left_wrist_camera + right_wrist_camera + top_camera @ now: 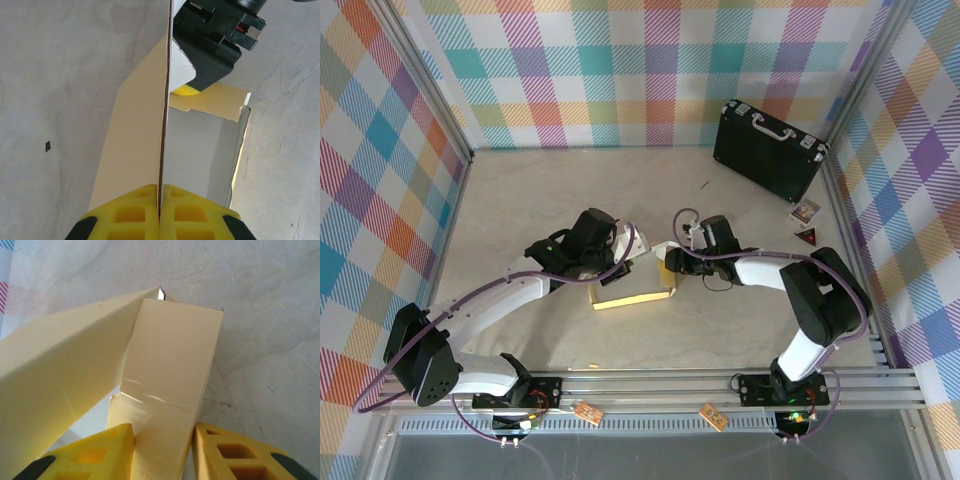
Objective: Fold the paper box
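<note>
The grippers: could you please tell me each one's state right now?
Left gripper: shut on the box.
Right gripper: straddles the box; grip cannot be told.

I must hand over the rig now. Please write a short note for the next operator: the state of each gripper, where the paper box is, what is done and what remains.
Left gripper: shut on the edge of an upright panel of the paper box.
Right gripper: one finger on each side of a tan flap at the box's other end. Whether it clamps the flap cannot be told.
Box: on the table, between the two arms.
Done: walls raised, white inside showing.
Left: the top is open; fold the remaining flaps and close it.
</note>
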{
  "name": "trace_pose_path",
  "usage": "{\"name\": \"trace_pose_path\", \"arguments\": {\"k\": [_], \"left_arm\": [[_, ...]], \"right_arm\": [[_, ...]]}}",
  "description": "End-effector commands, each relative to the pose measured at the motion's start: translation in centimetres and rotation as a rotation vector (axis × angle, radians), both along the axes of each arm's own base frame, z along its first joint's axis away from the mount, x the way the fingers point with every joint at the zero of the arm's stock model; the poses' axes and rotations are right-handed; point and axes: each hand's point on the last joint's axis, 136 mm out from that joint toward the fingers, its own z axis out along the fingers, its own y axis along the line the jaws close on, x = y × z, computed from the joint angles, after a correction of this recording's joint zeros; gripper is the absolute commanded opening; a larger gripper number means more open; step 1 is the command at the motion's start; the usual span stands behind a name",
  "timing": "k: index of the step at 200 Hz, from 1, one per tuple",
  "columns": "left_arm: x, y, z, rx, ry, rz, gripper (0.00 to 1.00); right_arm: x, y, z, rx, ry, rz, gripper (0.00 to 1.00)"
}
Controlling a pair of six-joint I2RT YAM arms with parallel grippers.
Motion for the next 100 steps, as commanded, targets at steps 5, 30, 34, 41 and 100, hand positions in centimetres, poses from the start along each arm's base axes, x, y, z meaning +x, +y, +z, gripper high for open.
{"name": "trace_pose_path", "arguments": {"k": [5, 30, 34, 41, 100], "left_arm": [[1.8, -1.4, 1.7, -0.106, -0.027, 0.088, 0.00], [2.3, -1.1, 2.1, -0.123, -0.017, 0.153, 0.00], [2.3, -1.1, 2.2, -0.126, -0.013, 0.157, 0.00], [2.3, -1.0, 2.2, -0.129, -0.008, 0.168, 0.00], [3.1, -0.5, 4.2, -0.171, 0.023, 0.280, 0.00]], "right_arm": [[-2.1, 2.5, 0.2, -0.002, 0.005, 0.142, 0.37], [-2.1, 2.3, -0.8, -0.047, 0.024, 0.135, 0.39], [-2.1, 2.3, -0.8, -0.051, 0.024, 0.134, 0.39], [-2.2, 2.2, -1.1, -0.060, 0.030, 0.132, 0.39], [-2.2, 1.1, -1.5, -0.157, 0.016, 0.146, 0.36]]}}
